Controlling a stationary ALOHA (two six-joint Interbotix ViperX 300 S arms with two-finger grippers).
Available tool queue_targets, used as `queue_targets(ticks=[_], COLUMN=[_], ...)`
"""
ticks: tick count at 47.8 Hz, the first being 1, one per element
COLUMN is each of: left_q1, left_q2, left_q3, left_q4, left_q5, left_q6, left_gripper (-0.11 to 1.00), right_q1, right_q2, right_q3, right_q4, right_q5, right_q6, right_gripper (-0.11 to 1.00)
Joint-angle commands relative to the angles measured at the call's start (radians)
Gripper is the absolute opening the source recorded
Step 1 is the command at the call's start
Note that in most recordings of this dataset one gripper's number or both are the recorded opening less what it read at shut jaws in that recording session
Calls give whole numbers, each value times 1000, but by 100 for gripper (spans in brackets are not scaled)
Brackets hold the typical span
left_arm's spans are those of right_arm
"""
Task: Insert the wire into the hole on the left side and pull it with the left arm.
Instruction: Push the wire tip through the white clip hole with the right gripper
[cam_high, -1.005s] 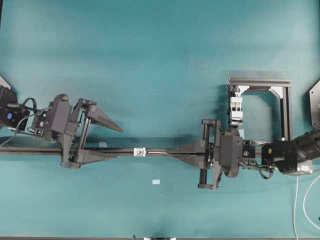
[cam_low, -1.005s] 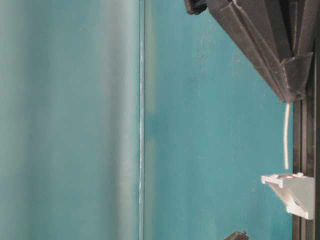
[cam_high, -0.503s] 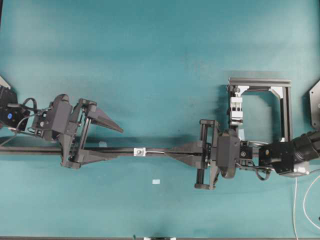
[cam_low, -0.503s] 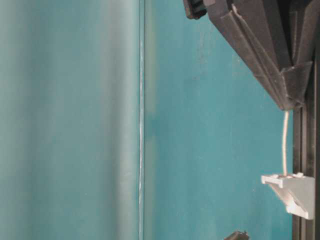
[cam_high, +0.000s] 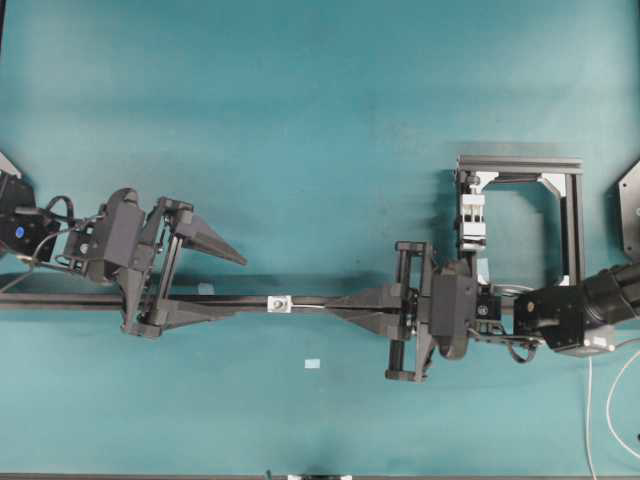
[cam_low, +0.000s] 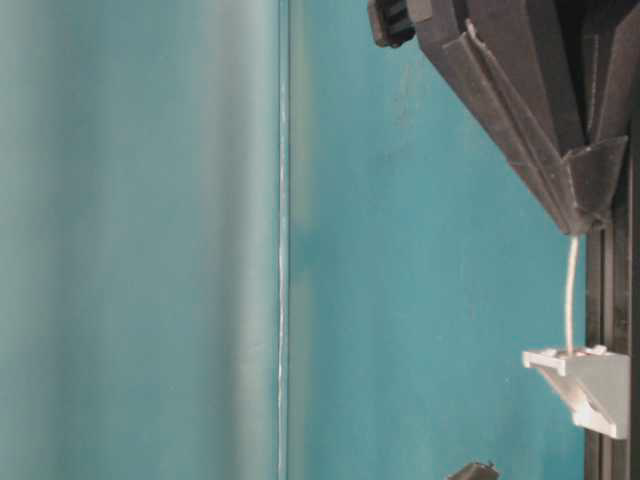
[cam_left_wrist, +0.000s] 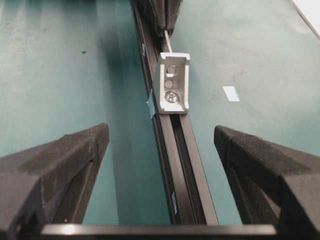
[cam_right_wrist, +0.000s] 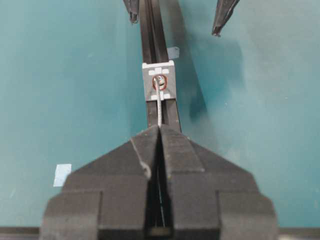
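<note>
Right pincer (cam_right_wrist: 159, 131): black fingers pressed together, clamped on the thin pale-grey wire (cam_right_wrist: 159, 105). A short free length stands out straight from the fingertips along the black slotted rail (cam_right_wrist: 150, 45).

Wire tip sits at the dark round hole (cam_right_wrist: 160, 81) in the small white square bracket (cam_right_wrist: 159, 86) mounted on the rail. Right wrist view shows the tip at the opening; left wrist view shows wire (cam_left_wrist: 168, 42) arriving behind the bracket (cam_left_wrist: 172, 82), nothing plainly poking through on the near side. Whether the tip has entered the hole: cannot tell for sure.

Left pincer (cam_left_wrist: 162, 145): fingers wide apart, straddling the rail on the far side of the bracket, holding nothing, well short of the bracket. Teal counter (cam_high: 320, 120) beneath.

Handling judgement:
- Wire looks very light and slender, far thinner than the fingers; it holds a straight line unsupported over this short reach, so stiff enough to push. A longer free length would likely buckle or wander.
- Smooth jacket, probably slippery; needs a firm pinch.
- Best hold for the left pincer: on the emerging end just past the bracket, fingers closing across the wire, pull in line with the rail so it does not kink at the hole's edge.
- Risk: tip catching the rim and bowing.
</note>
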Motion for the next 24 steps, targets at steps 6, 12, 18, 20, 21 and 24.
queue_targets(ticks=[6,12,18,20,21,24], left_q1=[3,2,3,3,3,5], left_q2=[-25,-25,-25,-25,-25,-25], left_q3=[-8,-9,-14,-18,-20,-25], left_q4=[2,0,0,2,0,2], left_q5=[-3,3,23,31,34,43], left_q6=[2,2,2,2,2,2], left_gripper=[76,76,76,76,76,76], right_q1=[-6,-11,-14,-15,-15,-17], right_q2=[2,11,11,11,11,11], right_q3=[-31,-41,-43,-44,-44,-46], right_q4=[2,2,2,2,2,0], right_q5=[-5,-5,-5,-5,-5,-5], right_q6=[-2,-3,-3,-3,-3,-3], right_gripper=[-2,-2,-2,-2,-2,-2])
